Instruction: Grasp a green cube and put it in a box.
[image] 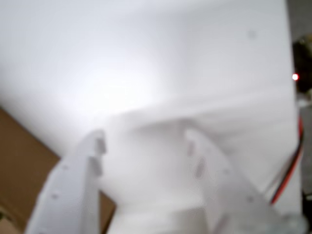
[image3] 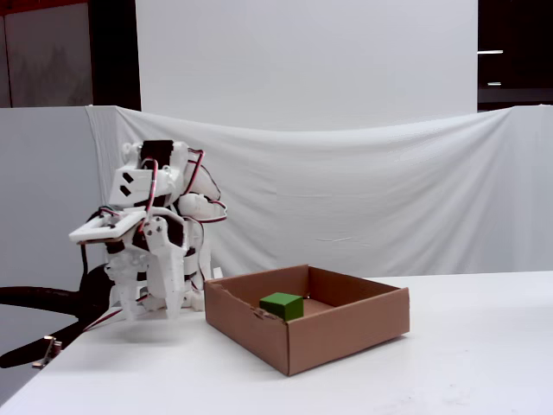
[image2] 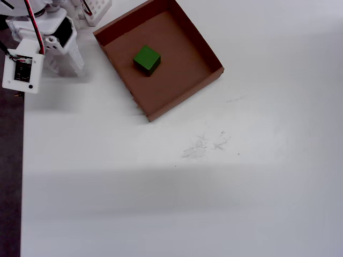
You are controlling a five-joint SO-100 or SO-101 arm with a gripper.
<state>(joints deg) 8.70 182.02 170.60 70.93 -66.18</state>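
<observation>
White plastic pincer [image: 146,146] fills my wrist view, its two fingers spread apart with nothing between them, blurred against the bare white worktop [image2: 214,187]. From overhead I see the small matte green cube [image2: 147,59], darker on its sides, resting flat inside the shallow reddish-brown cardboard box [image2: 209,56], toward the box's upper left. My folded white arm [image3: 151,251] sits just left of the box. A white gridded object [image2: 96,10] stands near the box's left corner.
</observation>
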